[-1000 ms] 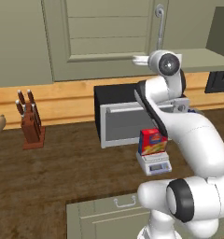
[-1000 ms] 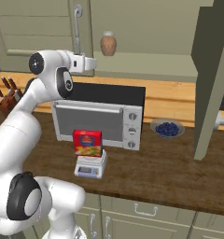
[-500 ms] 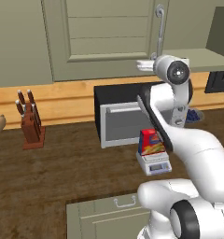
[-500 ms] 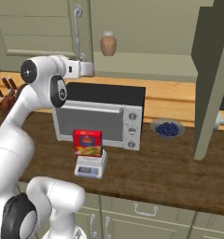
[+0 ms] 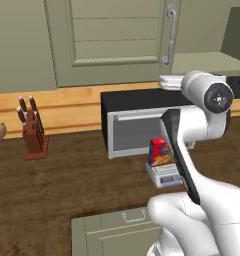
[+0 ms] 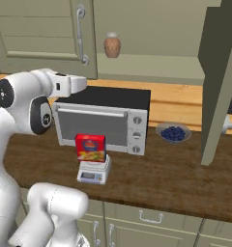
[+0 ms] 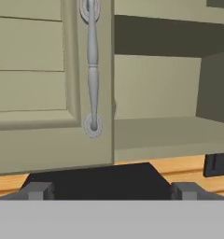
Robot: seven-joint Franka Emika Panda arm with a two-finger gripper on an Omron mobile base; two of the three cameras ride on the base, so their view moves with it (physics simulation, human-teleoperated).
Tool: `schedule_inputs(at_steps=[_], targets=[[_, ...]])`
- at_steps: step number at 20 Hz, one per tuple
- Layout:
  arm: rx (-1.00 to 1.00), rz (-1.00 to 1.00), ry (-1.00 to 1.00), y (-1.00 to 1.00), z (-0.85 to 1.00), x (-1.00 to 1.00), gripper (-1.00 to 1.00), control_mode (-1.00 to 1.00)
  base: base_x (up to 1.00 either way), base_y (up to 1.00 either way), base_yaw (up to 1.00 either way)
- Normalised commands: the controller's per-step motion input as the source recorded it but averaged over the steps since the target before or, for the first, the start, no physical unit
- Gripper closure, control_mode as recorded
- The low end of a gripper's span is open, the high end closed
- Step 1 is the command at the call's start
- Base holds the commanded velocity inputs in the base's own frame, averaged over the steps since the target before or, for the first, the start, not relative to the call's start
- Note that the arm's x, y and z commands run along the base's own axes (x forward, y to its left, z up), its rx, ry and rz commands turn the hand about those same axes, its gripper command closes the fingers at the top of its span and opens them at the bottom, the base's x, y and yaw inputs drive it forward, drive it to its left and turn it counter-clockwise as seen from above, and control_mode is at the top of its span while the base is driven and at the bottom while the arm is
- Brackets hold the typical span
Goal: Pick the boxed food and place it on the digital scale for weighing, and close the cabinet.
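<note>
The boxed food [image 5: 161, 152] [image 6: 90, 147] stands upright on the digital scale [image 5: 165, 177] [image 6: 94, 173], in front of the oven. My gripper [image 7: 111, 191] [image 6: 82, 85] hovers above the oven top, open with nothing between its fingers, well above the box. It faces the cabinet. The cabinet's left door [image 7: 34, 93] is shut, and its grey bar handle [image 7: 92, 70] [image 5: 169, 35] [image 6: 80, 34] is straight ahead. The right door [image 6: 218, 82] hangs open, showing the shelf [image 6: 152, 65] inside.
A black-and-silver oven [image 5: 137, 125] [image 6: 103, 118] sits on the wooden counter behind the scale. A brown jar [image 6: 111, 45] stands on the open cabinet shelf. A bowl of blueberries [image 6: 173, 132] lies right of the oven and a knife block [image 5: 32, 131] far left.
The hand has dropped a little and drawn back toward the base while the elbow swung sideways. Its jaws have spread slightly wider. The box stays on the scale.
</note>
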Motion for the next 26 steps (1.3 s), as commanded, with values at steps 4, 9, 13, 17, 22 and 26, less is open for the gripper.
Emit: schedule_inputs(at_steps=[4,9,13,17,22,26], targets=[[0.0,0.03,0.0,-0.22,0.06,-1.0,-1.0,-1.0,0.0,0.0,0.0],[0.0,0.03,0.0,-0.45,0.02,-1.0,-1.0,-1.0,0.0,0.0,0.0],[0.0,0.0,0.04,-0.53,0.0,-1.0,-1.0,-1.0,0.0,0.0,0.0],[0.0,0.0,0.06,-0.18,-0.05,-0.59,-1.0,-1.0,0.0,0.0,0.0],[-0.01,0.0,0.0,0.0,0.0,-0.35,-1.0,-1.0,0.0,0.0,0.0],[0.0,0.0,0.0,-0.16,-0.05,-0.97,-1.0,-1.0,0.0,0.0,0.0]])
